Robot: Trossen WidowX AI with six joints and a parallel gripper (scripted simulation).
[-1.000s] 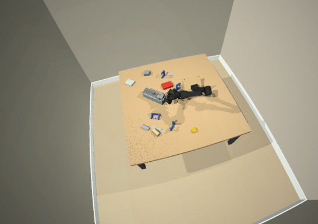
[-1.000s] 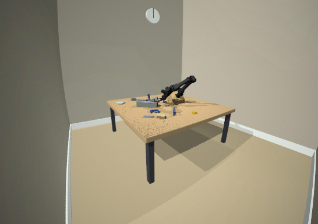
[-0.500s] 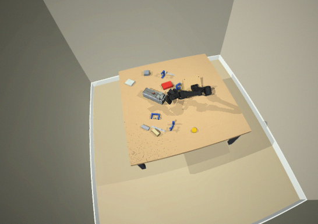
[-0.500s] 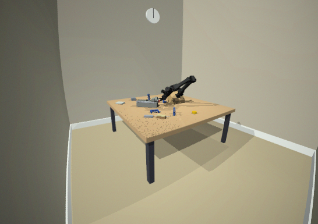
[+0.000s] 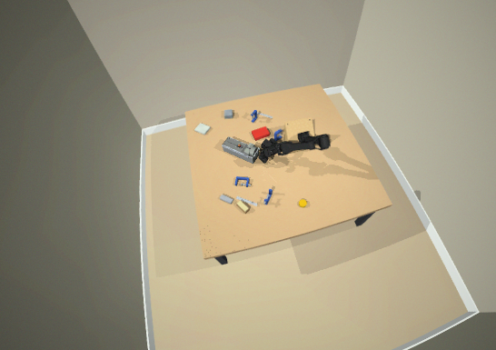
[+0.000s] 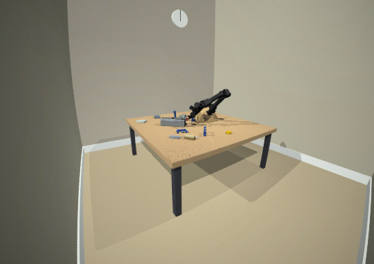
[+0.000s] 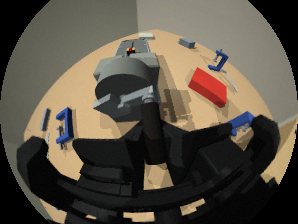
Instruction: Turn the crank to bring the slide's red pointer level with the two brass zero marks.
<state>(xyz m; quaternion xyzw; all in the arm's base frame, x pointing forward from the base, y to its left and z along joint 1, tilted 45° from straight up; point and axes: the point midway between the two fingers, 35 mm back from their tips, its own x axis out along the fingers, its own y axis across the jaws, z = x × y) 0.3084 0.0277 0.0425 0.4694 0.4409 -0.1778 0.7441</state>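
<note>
The grey crank machine (image 5: pixel 233 146) (image 6: pixel 172 123) (image 7: pixel 122 79) stands on the table, with its round drum facing my gripper. A light grey crank arm (image 7: pixel 134 98) crosses the drum face, and a dark cylindrical handle (image 7: pixel 152 125) sticks out from its right end. My gripper (image 5: pixel 260 154) (image 7: pixel 149 121) is shut on this handle, one finger on each side. The slide's red pointer (image 7: pixel 130 50) shows on top of the machine, beyond the drum, with small yellow brass marks close beside it. They are too small to tell whether they are exactly level.
A red block (image 5: pixel 261 133) (image 7: pixel 207 87) and a blue clamp (image 5: pixel 280 136) (image 7: pixel 242 123) lie to the right in the wrist view. Another blue clamp (image 5: pixel 243 179) (image 7: pixel 68 125) lies to the left. A yellow disc (image 5: pixel 302 203) (image 6: pixel 229 132) and a tan block (image 5: pixel 243 206) lie farther off.
</note>
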